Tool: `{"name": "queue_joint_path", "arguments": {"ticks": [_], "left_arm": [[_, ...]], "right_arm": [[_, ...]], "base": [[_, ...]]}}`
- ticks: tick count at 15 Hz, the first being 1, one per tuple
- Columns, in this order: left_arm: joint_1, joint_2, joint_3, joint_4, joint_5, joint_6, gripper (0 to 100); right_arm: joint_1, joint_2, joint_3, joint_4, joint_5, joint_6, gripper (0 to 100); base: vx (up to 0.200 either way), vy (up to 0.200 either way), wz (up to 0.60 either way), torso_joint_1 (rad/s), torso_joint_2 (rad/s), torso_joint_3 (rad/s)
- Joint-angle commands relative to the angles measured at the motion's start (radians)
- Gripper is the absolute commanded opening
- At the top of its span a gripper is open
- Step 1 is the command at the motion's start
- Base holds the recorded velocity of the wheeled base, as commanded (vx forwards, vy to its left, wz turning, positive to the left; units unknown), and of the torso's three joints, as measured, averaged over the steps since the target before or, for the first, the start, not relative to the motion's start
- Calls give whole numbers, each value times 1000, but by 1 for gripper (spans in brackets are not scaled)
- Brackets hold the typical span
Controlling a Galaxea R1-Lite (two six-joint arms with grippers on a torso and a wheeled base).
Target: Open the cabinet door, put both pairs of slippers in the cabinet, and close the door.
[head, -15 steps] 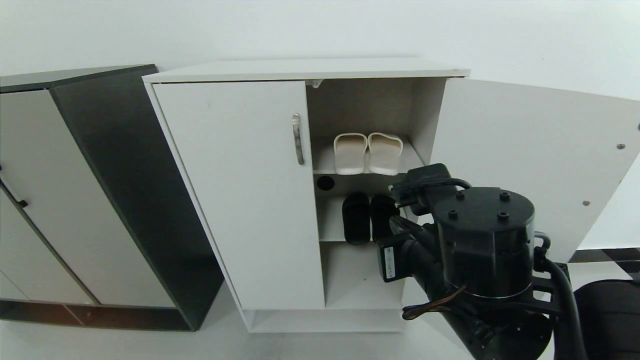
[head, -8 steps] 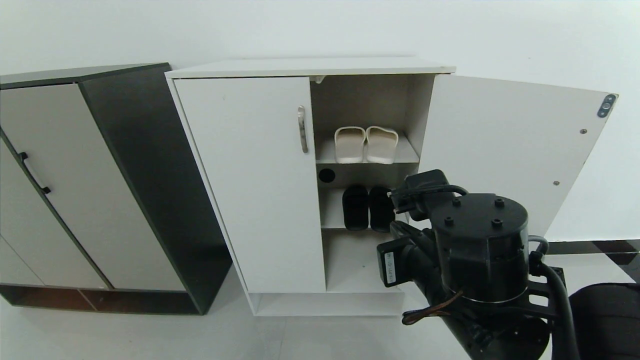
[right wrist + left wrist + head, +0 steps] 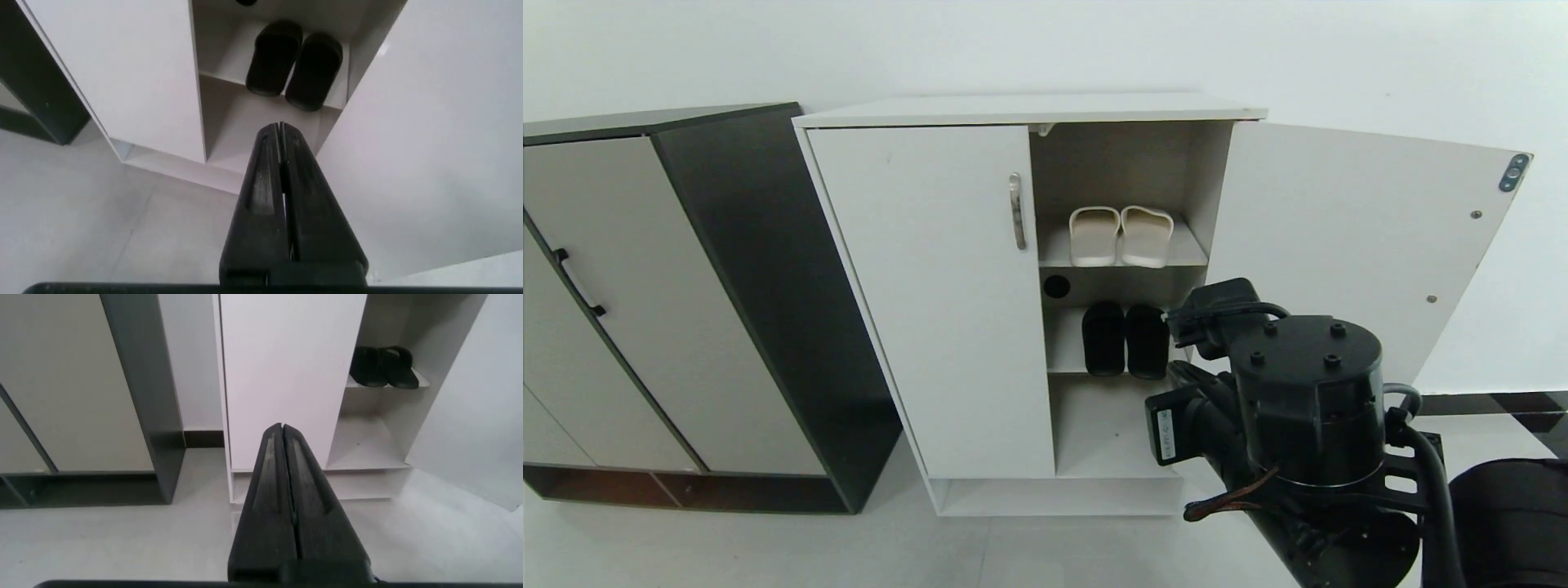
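both pairs of slippers sit inside the white cabinet [image 3: 1029, 108]: the white slippers [image 3: 1121, 235] on the upper shelf, the black slippers [image 3: 1125, 339] side by side on the shelf below. the right-hand door [image 3: 1347, 245] stands swung wide, while the left-hand door [image 3: 931, 302] is shut. the left claw [image 3: 282, 433] and the right claw [image 3: 282, 131] each hang in front of the cabinet, fingers pressed together on nothing. we judge the loading done and only the closing left. next, we reckon, the right claw must get behind the open door's outer edge and push it round to the frame, keeping clear of the shelves.
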Motion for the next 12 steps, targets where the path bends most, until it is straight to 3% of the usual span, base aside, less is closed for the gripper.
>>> {"name": "queue_joint_path", "arguments": {"ticks": [1, 8, 12], "left_arm": [[0, 0, 0, 0, 0, -1, 0], [0, 0, 0, 0, 0, 0, 0], [0, 0, 0, 0, 0, 0, 0]], "right_arm": [[-1, 4, 0, 0, 0, 0, 0], [-1, 21, 11, 0, 0, -3, 0], [-1, 21, 11, 0, 0, -3, 0]], "base": [[0, 0, 0, 0, 0, 0], [0, 0, 0, 0, 0, 0], [0, 0, 0, 23, -233, -309]]}}
